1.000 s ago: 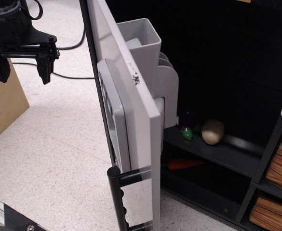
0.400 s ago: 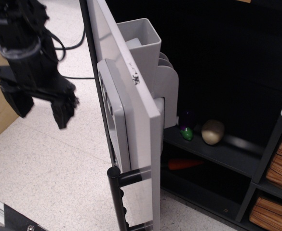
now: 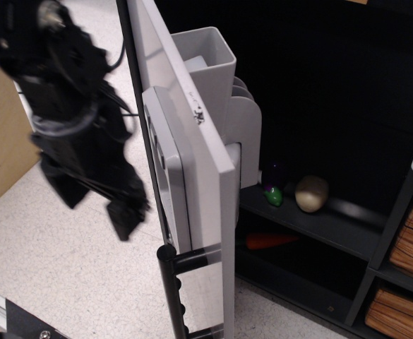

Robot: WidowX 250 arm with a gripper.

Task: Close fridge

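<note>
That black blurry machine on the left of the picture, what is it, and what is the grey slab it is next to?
The black blurry machine is a robot arm, and its lower end is the gripper, two black jaws set apart and holding nothing. It is smeared because it is moving. There is one picture, taken from above and to the side, looking down at a speckled white floor. The grey slab is the light-grey door of a black toy fridge, seen nearly edge-on and swung wide open, with its black bar handle at the bottom. Inside, a dark shelf holds a beige ball and a small green and purple toy; something orange lies below. The gripper is beside the door's outer face.
</note>
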